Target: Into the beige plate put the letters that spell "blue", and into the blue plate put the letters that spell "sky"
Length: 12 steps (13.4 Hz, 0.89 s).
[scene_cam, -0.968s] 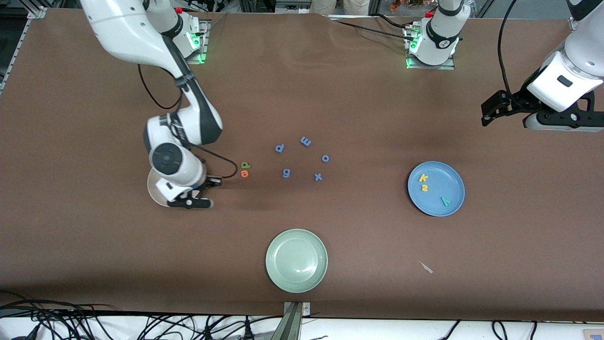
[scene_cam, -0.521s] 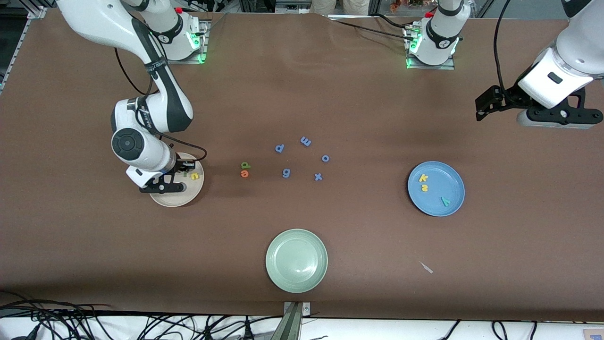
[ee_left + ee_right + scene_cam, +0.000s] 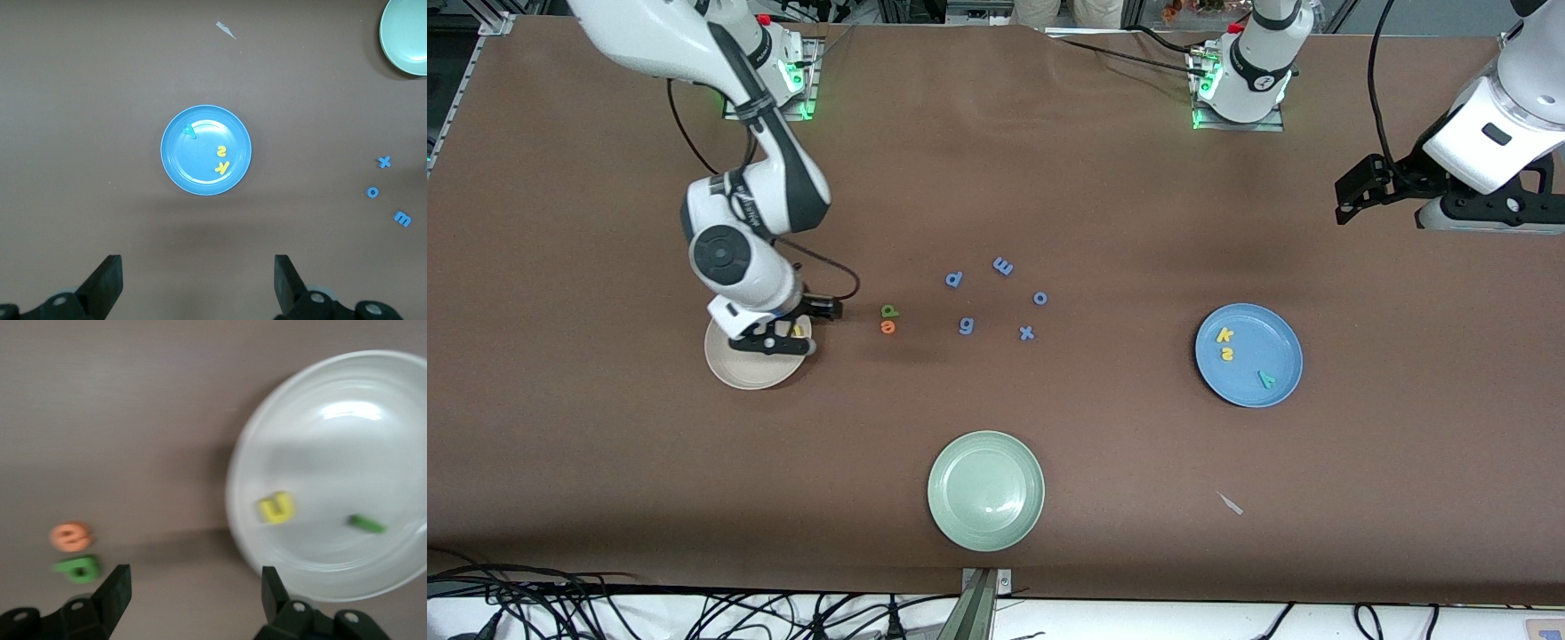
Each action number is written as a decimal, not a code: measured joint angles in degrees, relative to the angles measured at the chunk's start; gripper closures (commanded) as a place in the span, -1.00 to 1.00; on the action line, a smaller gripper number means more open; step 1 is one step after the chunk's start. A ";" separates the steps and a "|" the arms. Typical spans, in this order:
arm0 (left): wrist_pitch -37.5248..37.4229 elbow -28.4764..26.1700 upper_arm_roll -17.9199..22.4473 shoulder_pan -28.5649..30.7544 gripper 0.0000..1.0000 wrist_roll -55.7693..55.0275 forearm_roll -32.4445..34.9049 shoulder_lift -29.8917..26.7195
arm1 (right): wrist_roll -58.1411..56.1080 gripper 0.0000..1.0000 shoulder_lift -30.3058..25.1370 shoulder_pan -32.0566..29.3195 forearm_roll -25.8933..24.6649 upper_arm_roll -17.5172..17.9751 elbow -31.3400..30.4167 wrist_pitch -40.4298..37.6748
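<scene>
The beige plate (image 3: 743, 369) is sitting on the brown table (image 3: 1103, 178) toward the right arm's end, holding the yellow u (image 3: 276, 507) and the thin dark-green l (image 3: 366, 524). The right gripper (image 3: 775, 341) is hovering over the plate's edge with its fingers spread and nothing between them. The green b (image 3: 888, 310) and orange e (image 3: 887, 326) are lying touching on the table beside the plate, toward the centre. Five blue-purple letters (image 3: 996, 298) are lying scattered mid-table. The blue plate (image 3: 1248, 355) is sitting toward the left arm's end, carrying the yellow k (image 3: 1224, 335), yellow s (image 3: 1227, 354) and teal y (image 3: 1265, 380). The left gripper (image 3: 199, 287) is waiting high over the table, jaws spread and empty. A pale green plate (image 3: 985, 490) is resting nearest the front camera, with cables (image 3: 605, 604) trailing past the table's edge.
</scene>
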 measured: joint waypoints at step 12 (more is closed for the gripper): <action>-0.24 0.83 0.68 0.59 -1.00 0.06 4.09 1.31 | 12.37 -0.72 11.40 5.07 0.00 1.18 7.65 5.98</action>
